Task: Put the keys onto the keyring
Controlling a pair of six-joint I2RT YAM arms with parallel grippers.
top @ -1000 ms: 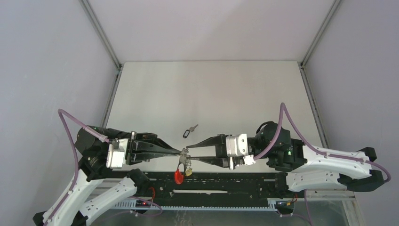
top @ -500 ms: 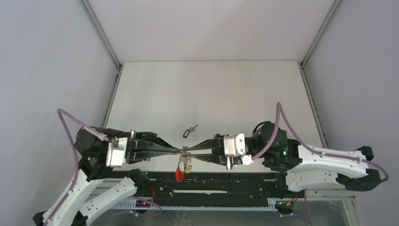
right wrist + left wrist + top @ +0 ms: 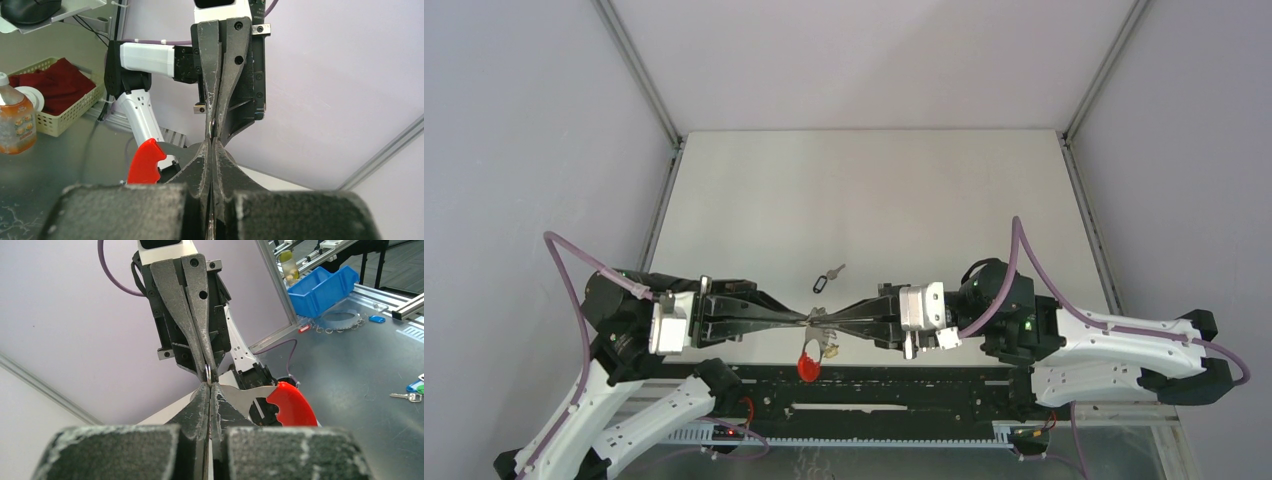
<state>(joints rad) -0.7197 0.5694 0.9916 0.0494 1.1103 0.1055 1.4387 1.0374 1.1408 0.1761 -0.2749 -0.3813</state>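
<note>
Red plastic is seen hanging between the two arms. It is the curved band of the keyring (image 3: 806, 367), which is held up in the air just over the near edge of the table (image 3: 874, 190). The left gripper (image 3: 804, 321) and the right gripper (image 3: 824, 322) are set tip to tip. Both are squeezed tight, and a small silver wire ring (image 3: 207, 373) of the keyring is pinched between them, one from each side. The red band is left to dangle below.

A key with a yellow-orange tag (image 3: 830, 350) is seen right beside the red band. It looks to be hung on the bunch already, but it is too small for that to be told for sure. The key with the black tag (image 3: 827, 277) is lying flat on the table, a little behind the grippers and apart from them. It is not touched by anything. So the job is judged to be about half done. One key seems to be on, and the black one is yet to be picked up and slid onto a ring.

The table is white and smooth. It is closed in by pale grey-purple walls, with metal posts (image 3: 639, 70) in the corners. A black rail (image 3: 904, 385) is fixed along the near edge, by the arm bases.
</note>
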